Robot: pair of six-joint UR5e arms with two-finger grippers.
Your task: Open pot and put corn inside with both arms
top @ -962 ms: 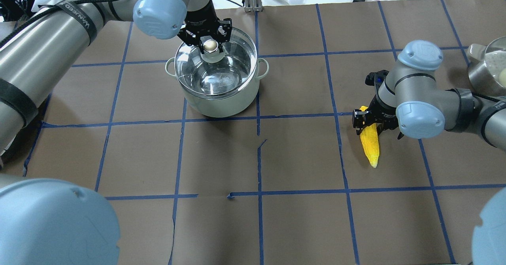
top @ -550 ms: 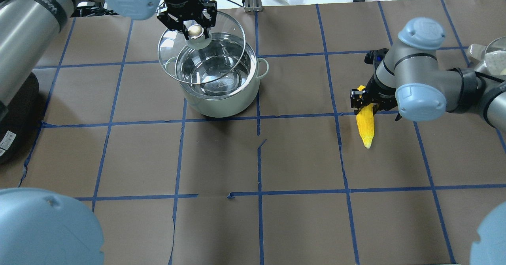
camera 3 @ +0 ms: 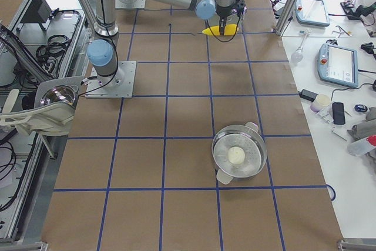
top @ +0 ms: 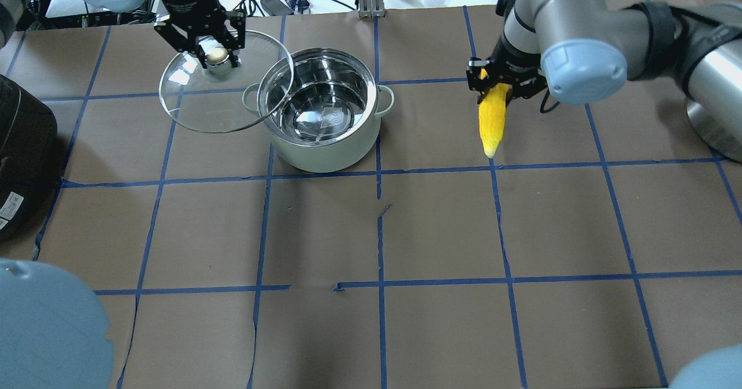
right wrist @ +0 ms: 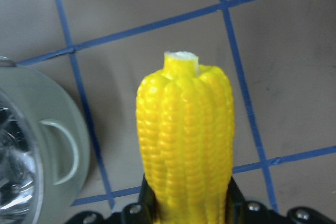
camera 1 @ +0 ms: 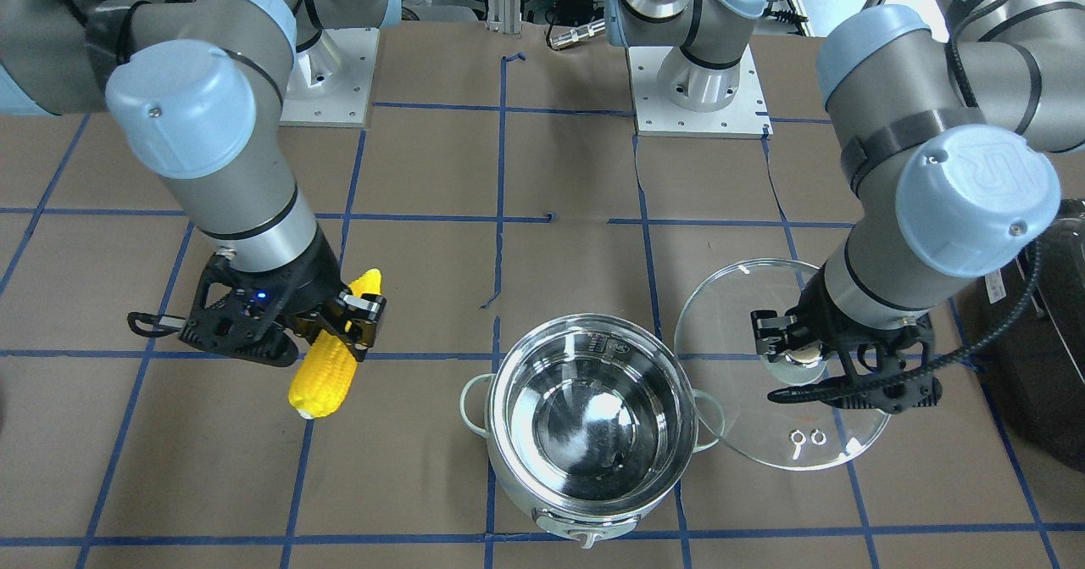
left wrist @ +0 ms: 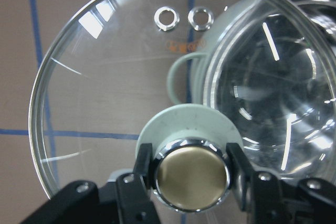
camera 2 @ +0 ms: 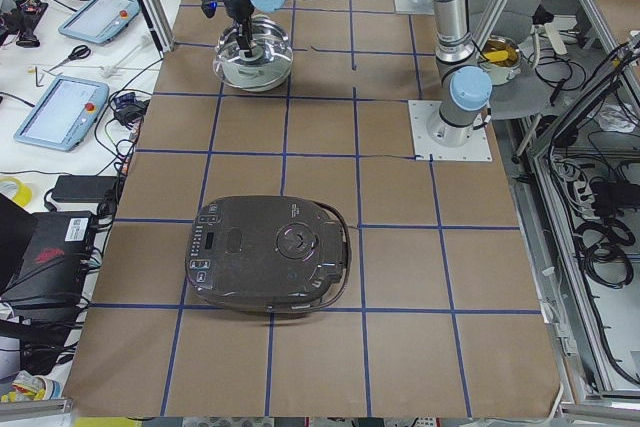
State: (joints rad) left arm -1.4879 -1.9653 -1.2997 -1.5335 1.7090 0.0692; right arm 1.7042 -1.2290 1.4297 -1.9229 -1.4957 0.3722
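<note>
The pot (top: 324, 154) stands open at the table's far middle, its steel inside bare; it also shows in the front view (camera 1: 500, 399). My left gripper (top: 217, 55) is shut on the brass knob (left wrist: 191, 174) of the glass lid (top: 197, 108). It holds the lid in the air beside the pot, its edge over the pot's handle (camera 1: 737, 315). My right gripper (top: 501, 82) is shut on the yellow corn (top: 493, 119) near one end. It holds the corn above the table to the pot's right, apart from it (camera 1: 326, 365) (right wrist: 184, 140).
A big black appliance (top: 23, 157) sits at the table's left end (camera 2: 270, 252). A second steel pot stands at the right end. Blue tape lines grid the brown table (top: 440, 232).
My left gripper has lifted the lid off the pot and carried it leftward. My right gripper has raised the corn off the table and moved it toward the pot.
</note>
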